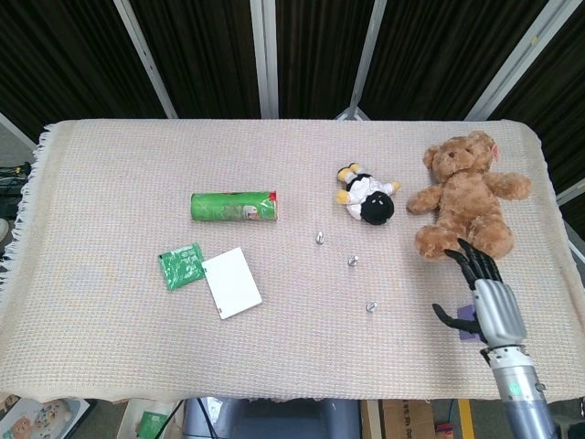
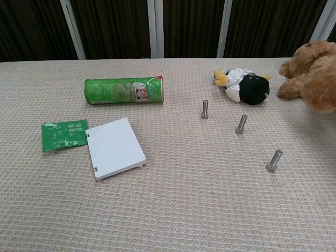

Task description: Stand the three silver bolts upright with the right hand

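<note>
Dark slatted panels back the cloth-covered worktop [image 1: 110, 201]. Only the head view shows the right hand [image 1: 482, 294]: it hangs empty near the right edge, fingers spread, over a purple block [image 1: 468, 322] that it mostly hides. The chest view misses both, but shows plainly what the head view cannot: all three silver bolts [image 2: 241, 124] stand head-down in a diagonal row, the nearest [image 2: 273, 160] leaning a little. Around them lie a green canister [image 2: 124, 90], a green packet [image 2: 64, 134], a white card [image 2: 114, 147], a penguin toy [image 2: 244, 86] and a teddy bear [image 1: 466, 192]. No left hand appears.
</note>
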`<state>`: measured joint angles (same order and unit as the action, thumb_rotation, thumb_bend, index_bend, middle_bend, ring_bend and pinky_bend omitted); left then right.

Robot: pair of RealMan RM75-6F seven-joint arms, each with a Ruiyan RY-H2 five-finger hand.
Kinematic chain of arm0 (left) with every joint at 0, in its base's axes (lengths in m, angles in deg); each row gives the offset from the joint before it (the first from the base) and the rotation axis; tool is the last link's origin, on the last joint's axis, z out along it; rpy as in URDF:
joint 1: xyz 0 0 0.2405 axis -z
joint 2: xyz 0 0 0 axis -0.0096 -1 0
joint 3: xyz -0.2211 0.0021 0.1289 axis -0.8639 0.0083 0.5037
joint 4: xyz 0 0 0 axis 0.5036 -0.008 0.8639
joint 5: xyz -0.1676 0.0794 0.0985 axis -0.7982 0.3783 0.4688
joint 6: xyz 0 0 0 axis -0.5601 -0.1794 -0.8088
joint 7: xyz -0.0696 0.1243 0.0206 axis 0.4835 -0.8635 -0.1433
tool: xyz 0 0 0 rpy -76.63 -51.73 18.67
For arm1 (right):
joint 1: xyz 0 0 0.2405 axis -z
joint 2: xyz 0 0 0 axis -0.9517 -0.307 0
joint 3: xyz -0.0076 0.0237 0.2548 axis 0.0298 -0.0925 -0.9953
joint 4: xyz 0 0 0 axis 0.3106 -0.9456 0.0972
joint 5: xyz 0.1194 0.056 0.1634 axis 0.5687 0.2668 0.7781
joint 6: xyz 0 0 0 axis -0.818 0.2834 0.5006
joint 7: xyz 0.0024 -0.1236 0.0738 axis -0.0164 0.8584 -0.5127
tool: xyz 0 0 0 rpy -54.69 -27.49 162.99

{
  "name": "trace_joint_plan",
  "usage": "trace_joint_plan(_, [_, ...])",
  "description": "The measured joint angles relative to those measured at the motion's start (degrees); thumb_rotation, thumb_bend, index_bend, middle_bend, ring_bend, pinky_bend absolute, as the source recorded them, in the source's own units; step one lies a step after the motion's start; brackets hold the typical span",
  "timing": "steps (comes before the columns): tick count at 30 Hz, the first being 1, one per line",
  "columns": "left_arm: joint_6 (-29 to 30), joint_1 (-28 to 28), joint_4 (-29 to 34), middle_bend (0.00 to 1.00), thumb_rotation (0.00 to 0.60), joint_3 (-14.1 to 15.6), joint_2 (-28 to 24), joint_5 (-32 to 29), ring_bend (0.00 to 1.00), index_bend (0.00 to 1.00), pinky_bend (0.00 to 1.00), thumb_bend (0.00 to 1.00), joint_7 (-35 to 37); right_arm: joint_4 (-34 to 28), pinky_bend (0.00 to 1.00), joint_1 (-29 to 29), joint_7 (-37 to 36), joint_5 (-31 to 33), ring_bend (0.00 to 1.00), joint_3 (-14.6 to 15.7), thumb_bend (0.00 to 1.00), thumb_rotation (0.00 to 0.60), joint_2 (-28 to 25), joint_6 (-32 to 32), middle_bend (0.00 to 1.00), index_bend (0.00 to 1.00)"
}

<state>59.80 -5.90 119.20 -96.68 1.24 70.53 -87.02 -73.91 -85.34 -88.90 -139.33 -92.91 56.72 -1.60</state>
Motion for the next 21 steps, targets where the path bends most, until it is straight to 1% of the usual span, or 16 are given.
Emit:
trace_joint_plan(1, [-0.29, -0.02, 0.35, 0.04, 0.6, 0.15, -0.14, -0.12, 0.0, 0.21, 0.18, 0.12, -0.32, 2.32, 0.0, 1.51, -1.83, -2.91, 0.0, 0.99, 0.25, 0.6, -0.58, -1.61, 0.0, 0.17])
trace_joint_plan(4, [-1.13, 0.0, 1.33, 0.04, 0.6, 0.72, -0.58, -0.13, 0.0, 0.21, 0.18, 0.12, -1.36, 7.46, 0.0, 4.87, -3.4, -7.45, 0.0, 2.83, 0.25, 0.6, -1.35, -5.92, 0.0, 0.17])
trace_joint_plan(8, [-1.83, 0.06, 1.98, 0.05, 0.6, 1.64, -1.04, 0.75, 0.0, 0.19, 0.18, 0.12, -2.13, 11.4, 0.0, 7.28, -3.33, -9.23, 0.0, 3.27, 0.25, 0.6, -0.65, -9.62, 0.0, 0.14])
trace_joint_plan(13, [-3.3, 0.14, 3.26, 0.05, 0.6, 2.51, -2.06, 0.82, 0.0, 0.16, 0.18, 0.12, -2.81, 14.41, 0.0, 8.02, -3.2, -9.96, 0.0, 2.93, 0.25, 0.6, -0.21, -9.83, 0.0, 0.12])
trace_joint_plan(21, [-4.21, 0.6, 3.11, 0.05, 0.6, 3.03, -2.45, 1.78, 0.0, 0.16, 0.18, 0.12, -2.47, 13.97, 0.0, 7.87, -2.49, -10.95, 0.0, 3.6, 0.25, 0.6, -1.28, -6.98, 0.0, 0.12])
